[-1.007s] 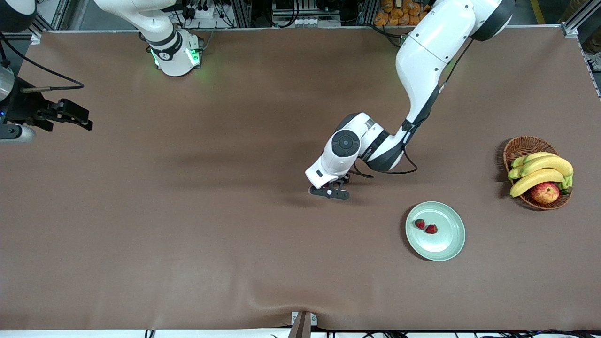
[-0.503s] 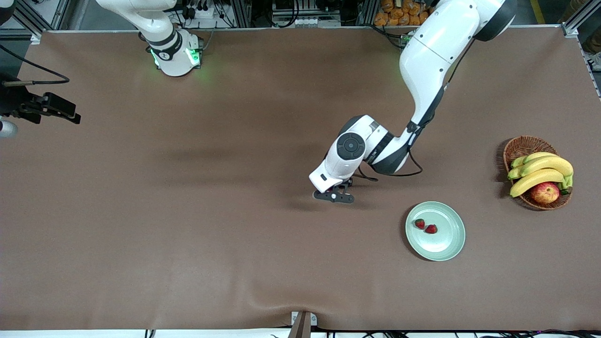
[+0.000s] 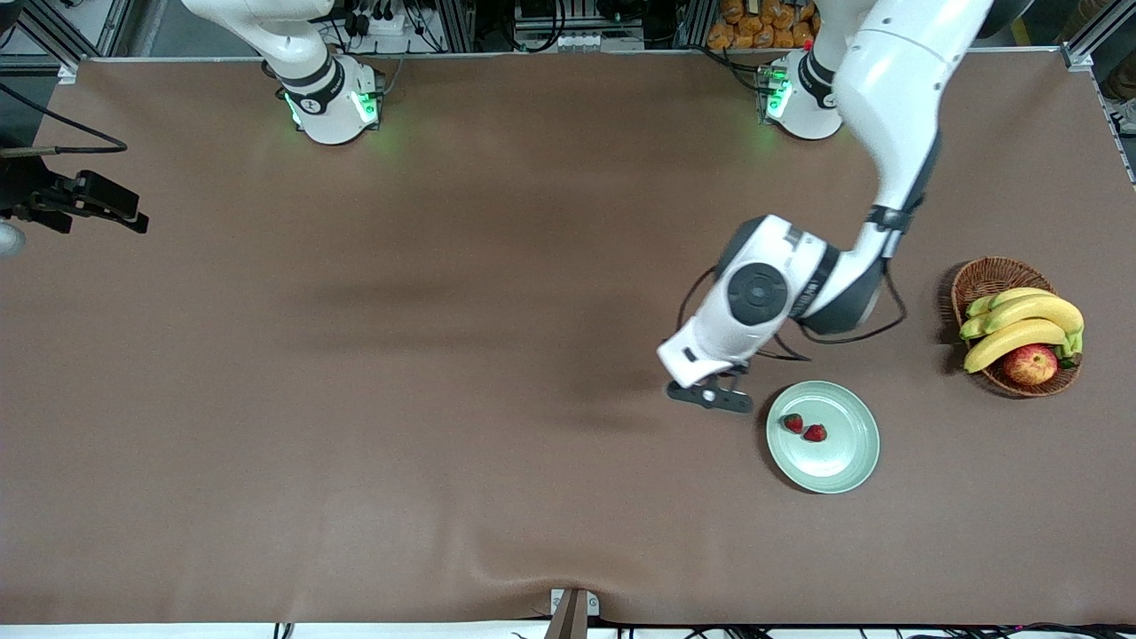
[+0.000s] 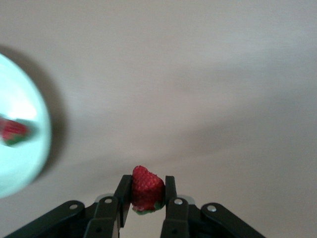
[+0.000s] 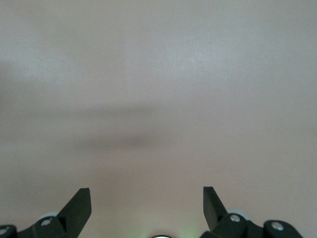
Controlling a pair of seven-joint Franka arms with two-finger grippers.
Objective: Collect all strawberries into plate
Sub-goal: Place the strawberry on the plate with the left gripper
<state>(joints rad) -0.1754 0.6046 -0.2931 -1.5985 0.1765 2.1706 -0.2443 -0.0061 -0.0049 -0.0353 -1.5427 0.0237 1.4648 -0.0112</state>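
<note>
Pinched between the fingers of the left gripper [image 4: 147, 208], the third strawberry [image 4: 146, 188] is held above the table [image 3: 355, 399], just beside the plate [image 3: 848, 461]. Two strawberries [image 3: 803, 428] are seen lying in the plate, touching or nearly so. Carrying is judged the step in hand; a short move over the plate, then a release, is called for. The left arm is bent, its wrist pointed down. The right gripper [image 5: 147, 208] is spread wide over bare table at the right arm's end, where that arm waits.
</note>
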